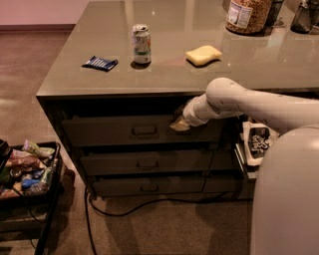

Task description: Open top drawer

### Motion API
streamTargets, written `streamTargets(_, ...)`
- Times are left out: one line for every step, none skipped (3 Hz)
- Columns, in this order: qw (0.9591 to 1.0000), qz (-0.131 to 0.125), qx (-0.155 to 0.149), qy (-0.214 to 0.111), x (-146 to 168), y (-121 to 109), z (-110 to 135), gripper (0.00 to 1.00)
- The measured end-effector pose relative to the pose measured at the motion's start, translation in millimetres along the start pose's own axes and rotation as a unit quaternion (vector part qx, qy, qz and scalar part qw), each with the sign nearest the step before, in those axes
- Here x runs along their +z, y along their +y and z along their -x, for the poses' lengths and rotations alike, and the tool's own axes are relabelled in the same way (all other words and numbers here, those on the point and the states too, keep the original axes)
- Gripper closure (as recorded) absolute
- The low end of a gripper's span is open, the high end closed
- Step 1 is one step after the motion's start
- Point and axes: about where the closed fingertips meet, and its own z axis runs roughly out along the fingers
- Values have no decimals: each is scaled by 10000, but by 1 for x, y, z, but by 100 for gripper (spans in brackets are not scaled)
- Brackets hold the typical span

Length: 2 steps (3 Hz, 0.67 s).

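The top drawer (109, 132) is the uppermost wide dark grey-green front under the counter, with a small metal pull handle (144, 131) at its centre. Its front stands about level with the drawers below, under a dark gap beneath the countertop edge. My gripper (179, 124) is at the end of the white arm reaching in from the right. It sits against the drawer front near its top edge, a little to the right of the handle and not on it. The drawer's inside is hidden.
Two lower drawers (147, 163) sit beneath. On the counter (224, 74) are a soda can (141, 44), a blue packet (100, 63), a yellow sponge (203, 55) and a jar (247, 15). A snack-filled black cart (30, 169) stands at the left. A cable (149, 204) lies on the floor.
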Motion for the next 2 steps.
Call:
streamTargets(10000,8,13,-2,0,1,0,63)
streamTargets(9999,-41,102,-46,-5,0,2,56)
